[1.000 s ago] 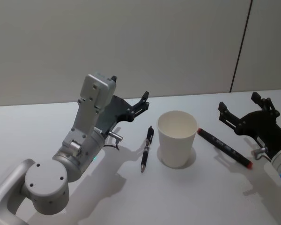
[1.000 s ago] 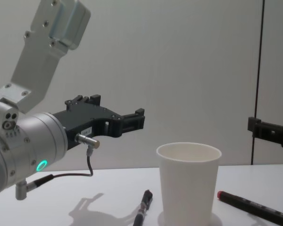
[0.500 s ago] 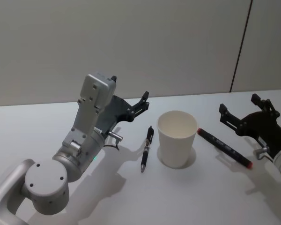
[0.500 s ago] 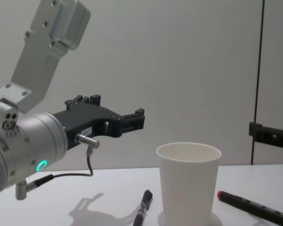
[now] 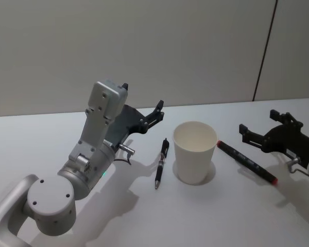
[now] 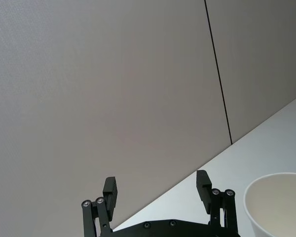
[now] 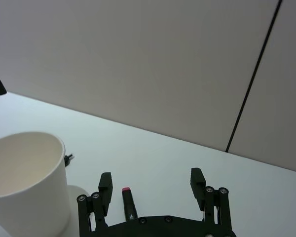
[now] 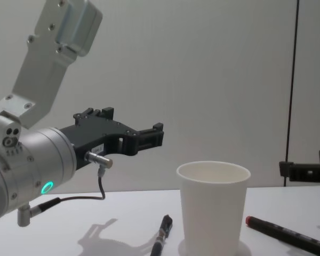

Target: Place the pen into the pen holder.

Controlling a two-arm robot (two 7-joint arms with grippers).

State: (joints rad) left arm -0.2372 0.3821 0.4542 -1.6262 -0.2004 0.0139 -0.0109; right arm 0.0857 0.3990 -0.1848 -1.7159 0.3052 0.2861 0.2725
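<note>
Hovering my right hand (image 5: 257, 122), fingers apart, just above the black marker pen with a red end (image 5: 245, 161) on the white bench (image 5: 221, 216); the white paper cup (image 5: 194, 154) stands just left of it. My left hand (image 5: 142, 98), fingers spread, hangs near a slim black pen (image 5: 160, 163)

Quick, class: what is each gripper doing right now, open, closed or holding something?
Left gripper: open, empty, held up left of the cup.
Right gripper: open, empty, close to the marker on the table.
</note>
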